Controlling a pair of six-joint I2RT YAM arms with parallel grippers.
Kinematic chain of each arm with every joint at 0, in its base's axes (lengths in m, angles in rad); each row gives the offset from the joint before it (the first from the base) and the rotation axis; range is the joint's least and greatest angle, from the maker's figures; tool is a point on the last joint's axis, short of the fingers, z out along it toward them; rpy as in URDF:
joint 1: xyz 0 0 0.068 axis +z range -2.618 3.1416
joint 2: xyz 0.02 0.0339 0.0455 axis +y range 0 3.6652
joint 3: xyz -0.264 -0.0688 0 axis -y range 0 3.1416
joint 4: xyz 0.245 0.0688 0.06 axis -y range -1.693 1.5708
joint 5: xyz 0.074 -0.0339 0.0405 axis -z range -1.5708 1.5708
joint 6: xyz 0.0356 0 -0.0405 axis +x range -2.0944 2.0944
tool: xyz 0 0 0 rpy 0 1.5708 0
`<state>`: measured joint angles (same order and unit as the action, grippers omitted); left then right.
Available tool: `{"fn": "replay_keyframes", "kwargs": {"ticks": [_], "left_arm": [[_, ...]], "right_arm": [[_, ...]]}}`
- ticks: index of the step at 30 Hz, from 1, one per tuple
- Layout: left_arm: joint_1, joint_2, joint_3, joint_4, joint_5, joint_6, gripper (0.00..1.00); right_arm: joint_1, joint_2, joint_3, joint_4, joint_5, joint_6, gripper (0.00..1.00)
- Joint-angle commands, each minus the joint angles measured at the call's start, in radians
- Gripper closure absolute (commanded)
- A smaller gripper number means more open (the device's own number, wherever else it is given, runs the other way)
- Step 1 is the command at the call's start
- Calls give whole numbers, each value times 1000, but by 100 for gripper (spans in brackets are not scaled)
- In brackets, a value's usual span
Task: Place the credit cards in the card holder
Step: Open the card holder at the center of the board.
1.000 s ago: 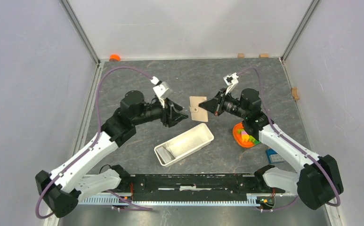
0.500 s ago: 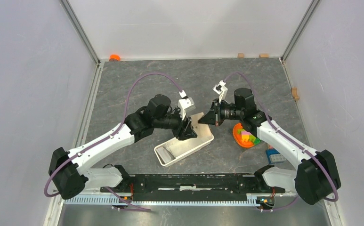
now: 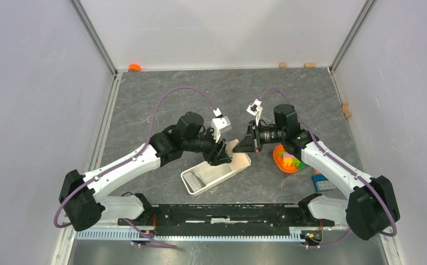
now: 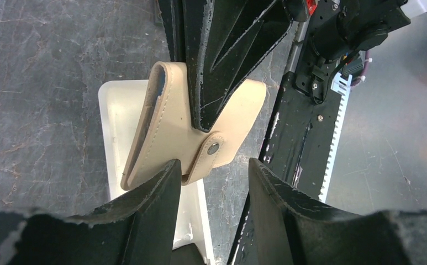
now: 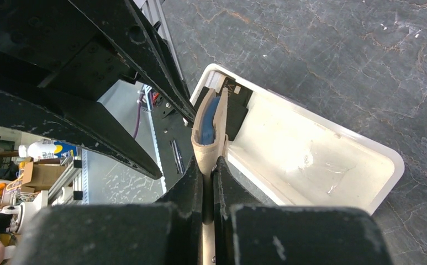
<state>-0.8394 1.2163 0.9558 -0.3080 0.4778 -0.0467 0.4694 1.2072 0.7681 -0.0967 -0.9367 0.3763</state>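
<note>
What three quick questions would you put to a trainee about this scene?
1. True or false: the right claw is shut on the tan card holder.
2. The dark cards lie: A) in the orange bowl, B) in the white tray, C) on the table.
3. Is the left claw open or shut?
Key: 1 true; 2 B; 3 open.
</note>
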Motion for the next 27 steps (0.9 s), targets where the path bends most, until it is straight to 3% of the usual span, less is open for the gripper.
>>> {"fn": "replay_keyframes", "kwargs": {"ticks": [1, 17, 20, 27], "left_arm": [[-10, 20, 40, 12, 37, 34, 46], [-24, 80, 49, 12, 71, 11, 46], [-35, 97, 50, 16, 70, 2, 52], [-64, 103, 49, 16, 39, 8, 81]], "right_arm": [[8, -29, 30, 62, -72, 11, 100], [14, -43, -14, 200, -108, 78, 100], [18, -42, -27, 223, -106, 88, 100], [20, -50, -48, 246, -73, 85, 100]]}}
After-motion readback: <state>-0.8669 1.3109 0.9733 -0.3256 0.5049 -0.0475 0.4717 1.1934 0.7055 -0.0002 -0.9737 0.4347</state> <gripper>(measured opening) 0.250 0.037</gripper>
